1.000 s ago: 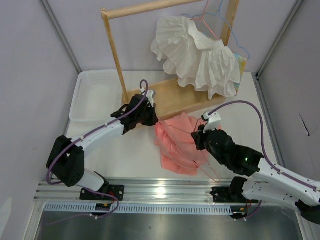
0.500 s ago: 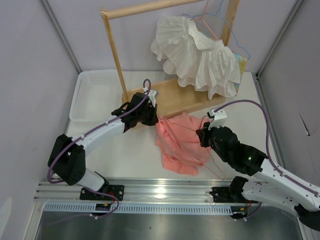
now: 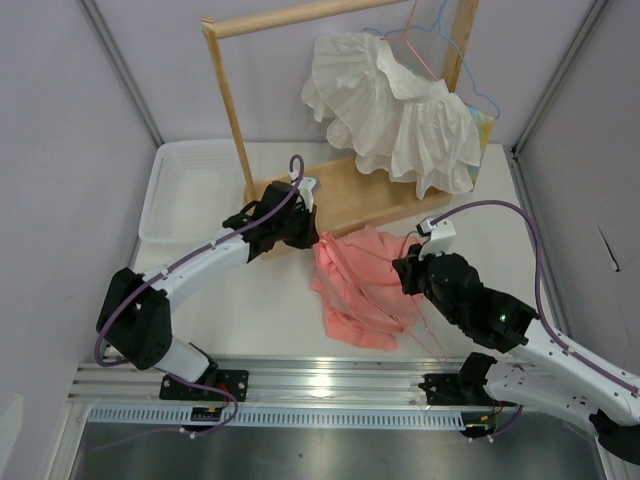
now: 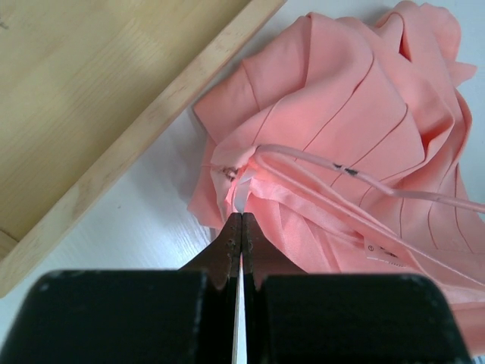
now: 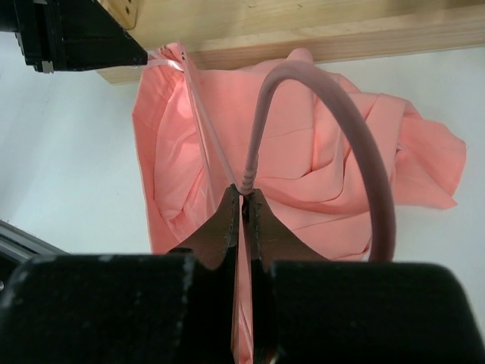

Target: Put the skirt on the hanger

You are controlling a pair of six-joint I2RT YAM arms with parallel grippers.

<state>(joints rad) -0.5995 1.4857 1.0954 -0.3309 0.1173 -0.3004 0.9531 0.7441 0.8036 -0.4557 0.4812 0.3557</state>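
Note:
The salmon-pink skirt (image 3: pixel 360 285) lies crumpled on the table in front of the wooden rack base. My left gripper (image 3: pixel 308 238) is at its upper-left corner, shut on a white strip at the skirt's edge (image 4: pixel 241 199). My right gripper (image 3: pixel 404 270) is over the skirt's right side, shut on the twisted neck of the pale-pink hanger (image 5: pixel 248 182). The hanger's hook (image 5: pixel 356 129) arcs up beside the fingers. One wire arm (image 4: pixel 379 186) runs across the skirt toward the left gripper, and thin hanger wire (image 3: pixel 428 335) shows past the skirt's lower right.
The wooden rack (image 3: pixel 340 200) stands behind the skirt, its base edge close to both grippers. A white ruffled garment (image 3: pixel 400 110) hangs there on other wire hangers (image 3: pixel 440 40). A white tray (image 3: pixel 190 190) sits at the back left.
My right gripper shifted slightly to the right; both grippers are still shut. The skirt's top edge drew a little tauter between them.

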